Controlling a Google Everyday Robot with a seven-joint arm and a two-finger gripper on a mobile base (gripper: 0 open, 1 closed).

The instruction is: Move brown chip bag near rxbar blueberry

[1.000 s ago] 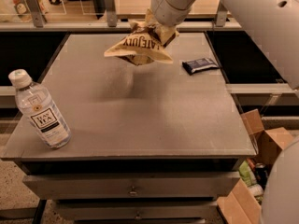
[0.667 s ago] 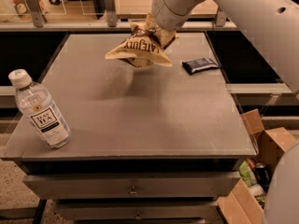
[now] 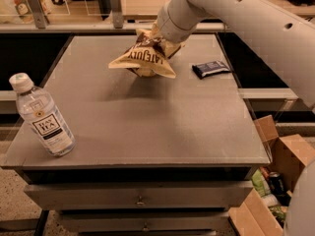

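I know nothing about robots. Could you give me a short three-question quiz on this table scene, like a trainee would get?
1. True or false: the brown chip bag lies flat on the table.
2. Which thing lies on the table to the picture's right of the bag? A) a mug B) the rxbar blueberry C) a spoon
3. Fill in: the water bottle stands near the table's front ____ corner, as the picture shows it.

Key
1. False: the pincer, over the table's far side, holds the bag up above its shadow.
2. B
3. left
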